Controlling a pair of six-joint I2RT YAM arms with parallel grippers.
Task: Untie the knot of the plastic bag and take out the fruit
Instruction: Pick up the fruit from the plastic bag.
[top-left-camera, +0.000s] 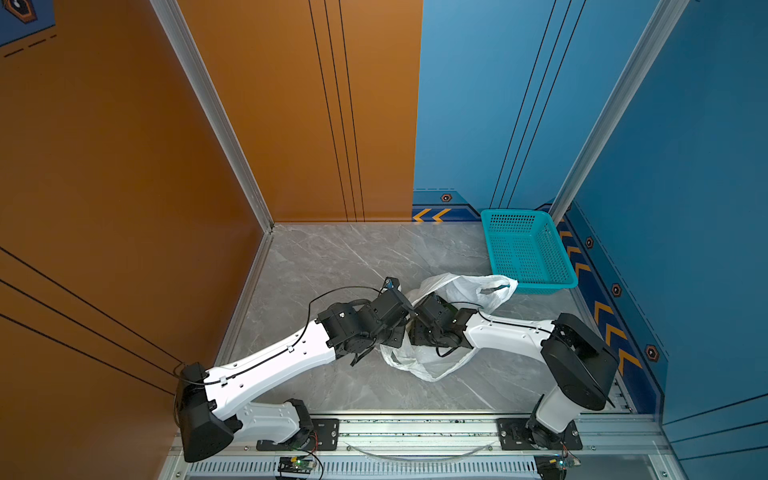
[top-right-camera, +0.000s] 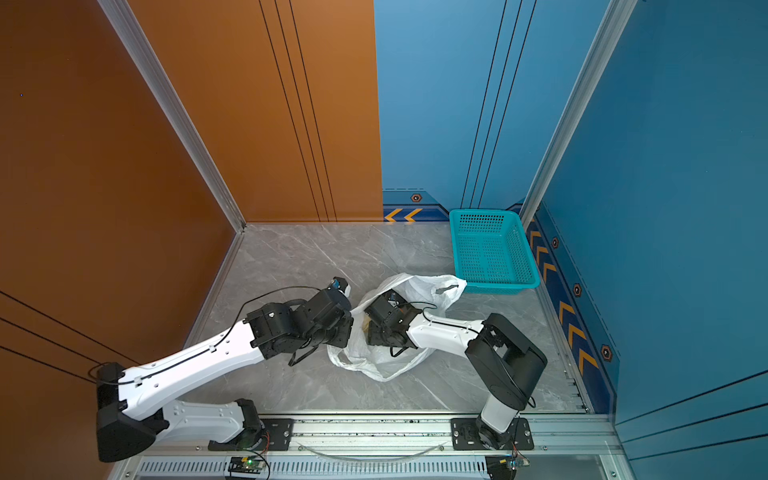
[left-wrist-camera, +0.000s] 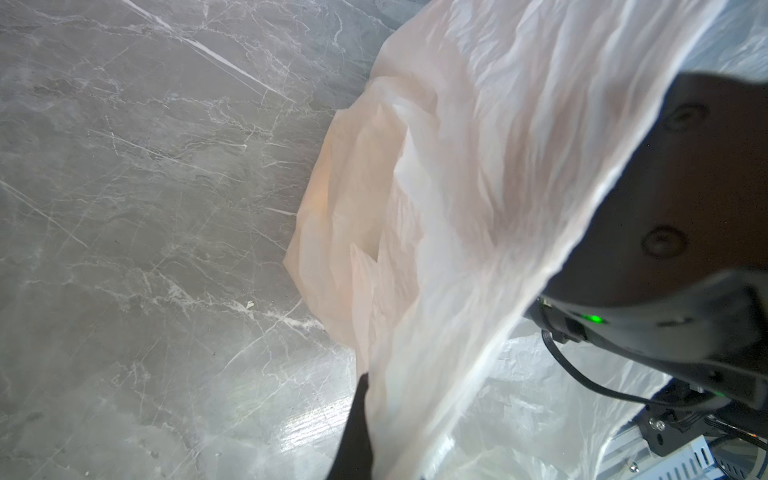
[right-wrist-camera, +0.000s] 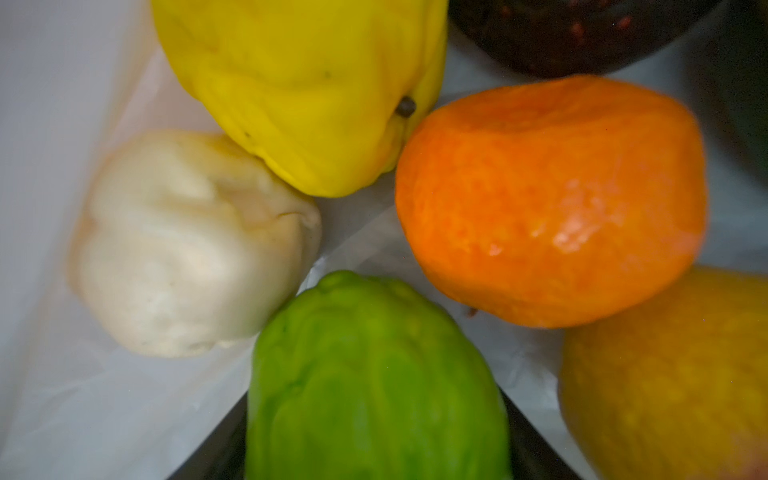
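The grey table (top-left-camera: 332, 257) carried the whole scene. The teal basket (top-left-camera: 528, 249) stood empty. The plastic bag (top-left-camera: 465, 286) lay slumped just in front of the basket, with one handle loop reaching almost to the basket's near rim. Both arms met over the end of the bag farthest from the basket.

The left gripper (top-right-camera: 350, 320) was closed, and a taut strip of the bag's rim ran from its jaws. It appeared to be holding the mouth up and open. No knot showed anywhere, so the untying step looked finished.

The right gripper (right-wrist-camera: 374, 457) was down inside the bag, on the side away from the basket. Its jaws stood apart on either side of the green fruit (right-wrist-camera: 374, 365). They already pressed on it.

The rest of the fruit lay in the bag around the green one. The orange (right-wrist-camera: 548, 199), the yellow fruit (right-wrist-camera: 299, 83) and the white fruit (right-wrist-camera: 187, 245) were crowded against one another.

The step in hand was judged to be taking out the first fruit, since none had reached the basket. The next move called for a lift of the green fruit out through the mouth while the left gripper kept the rim raised. The thin plastic could snag if the rim sagged.
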